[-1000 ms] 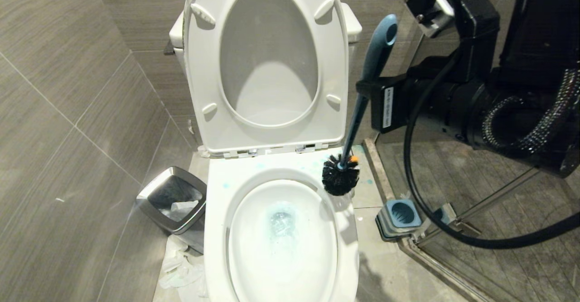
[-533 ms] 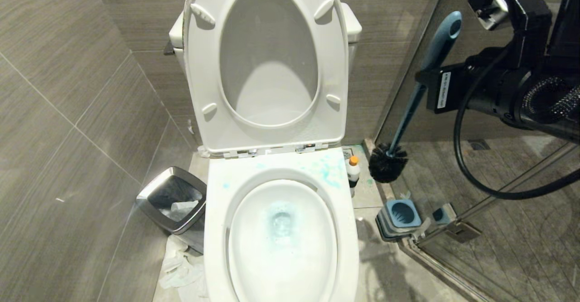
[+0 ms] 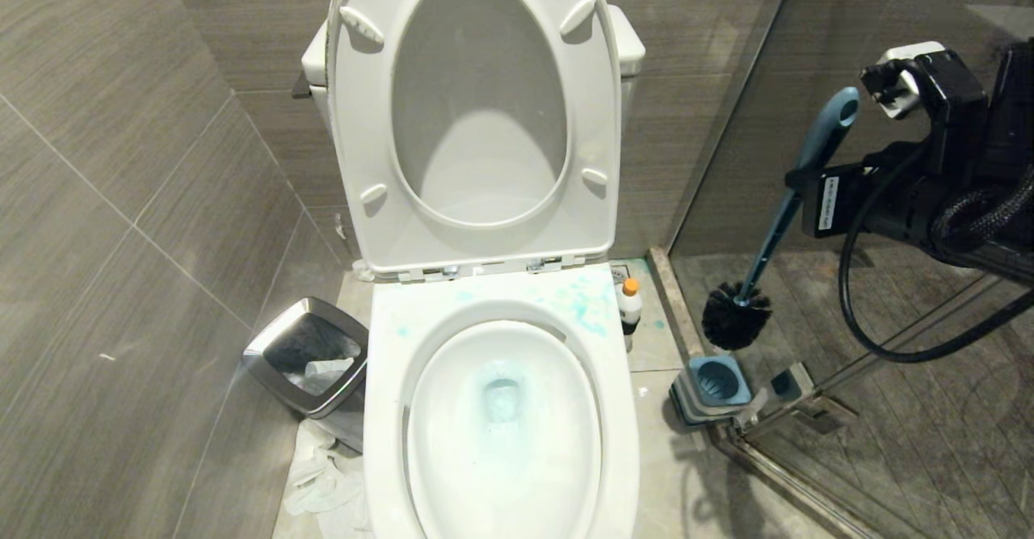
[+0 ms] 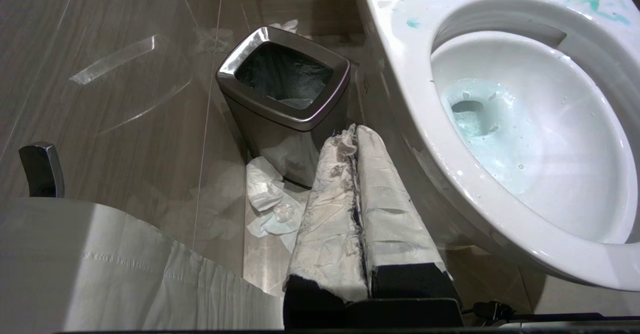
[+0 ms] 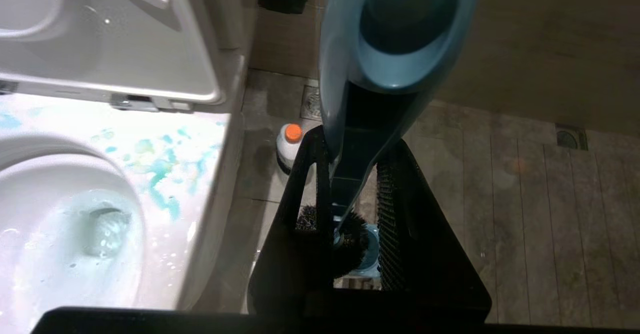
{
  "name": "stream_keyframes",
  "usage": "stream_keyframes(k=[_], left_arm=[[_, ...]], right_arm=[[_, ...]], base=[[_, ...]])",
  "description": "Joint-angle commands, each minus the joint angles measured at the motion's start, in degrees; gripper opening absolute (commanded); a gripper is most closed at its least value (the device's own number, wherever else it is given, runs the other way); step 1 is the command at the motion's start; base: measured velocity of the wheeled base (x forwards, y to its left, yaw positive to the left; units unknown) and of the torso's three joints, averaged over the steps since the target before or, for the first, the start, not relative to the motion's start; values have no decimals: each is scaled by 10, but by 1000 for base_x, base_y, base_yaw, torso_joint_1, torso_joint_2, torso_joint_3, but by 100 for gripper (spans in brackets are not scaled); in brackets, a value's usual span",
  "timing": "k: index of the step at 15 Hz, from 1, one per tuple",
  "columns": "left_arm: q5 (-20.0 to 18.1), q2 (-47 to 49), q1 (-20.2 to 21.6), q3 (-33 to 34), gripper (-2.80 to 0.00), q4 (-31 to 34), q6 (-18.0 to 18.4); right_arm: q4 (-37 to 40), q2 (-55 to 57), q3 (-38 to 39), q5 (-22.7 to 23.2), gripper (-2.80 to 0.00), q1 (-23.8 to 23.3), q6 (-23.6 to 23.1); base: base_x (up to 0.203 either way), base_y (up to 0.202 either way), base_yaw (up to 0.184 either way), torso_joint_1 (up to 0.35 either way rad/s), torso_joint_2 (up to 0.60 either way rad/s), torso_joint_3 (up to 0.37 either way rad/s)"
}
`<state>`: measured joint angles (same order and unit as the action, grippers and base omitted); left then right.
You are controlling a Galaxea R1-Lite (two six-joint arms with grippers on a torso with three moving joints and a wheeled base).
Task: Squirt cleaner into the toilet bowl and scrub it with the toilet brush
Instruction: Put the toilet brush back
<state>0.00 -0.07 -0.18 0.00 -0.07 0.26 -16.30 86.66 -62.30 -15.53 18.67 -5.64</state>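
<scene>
The white toilet bowl stands open, its lid up, with teal-blue water in the drain and teal smears on the rear rim. The cleaner, a small white bottle with an orange cap, stands on the floor right of the bowl. My right gripper is shut on the blue-grey handle of the toilet brush. Its black bristle head hangs just above the holder. My left gripper, its fingers taped white, is shut and empty beside the bowl's left side.
A steel square-rimmed waste bin sits left of the toilet, crumpled paper on the floor by it. A glass shower partition with a metal floor rail runs right of the holder. A tiled wall closes the left side.
My right arm has swung the brush off the bowl's right rear rim, rightward and down to above the holder. The cleaner, earlier hidden behind the bristles, now shows. The left gripper has not moved.
</scene>
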Motion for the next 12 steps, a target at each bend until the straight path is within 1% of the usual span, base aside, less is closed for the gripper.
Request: stream_keyframes(k=[1, 3, 5, 8, 9, 12], left_arm=[[0, 1, 1, 0, -280, 0, 0], [0, 1, 0, 0, -280, 0, 0], [0, 1, 0, 0, -280, 0, 0], [0, 1, 0, 0, -280, 0, 0], [0, 1, 0, 0, -280, 0, 0], [0, 1, 1, 0, -280, 0, 0]], right_arm=[[-46, 22, 42, 12, -280, -30, -1], [-92, 39, 79, 35, -280, -49, 0], [-161, 68, 117, 59, -280, -71, 0], [-257, 116, 157, 79, -280, -94, 0], [-270, 126, 166, 81, -280, -98, 0], [-278, 150, 170, 81, -280, -109, 3]], base=[[0, 0, 0, 0, 0, 0], [0, 0, 0, 0, 0, 0], [0, 0, 0, 0, 0, 0], [0, 0, 0, 0, 0, 0], [0, 0, 0, 0, 0, 0], [0, 0, 0, 0, 0, 0]])
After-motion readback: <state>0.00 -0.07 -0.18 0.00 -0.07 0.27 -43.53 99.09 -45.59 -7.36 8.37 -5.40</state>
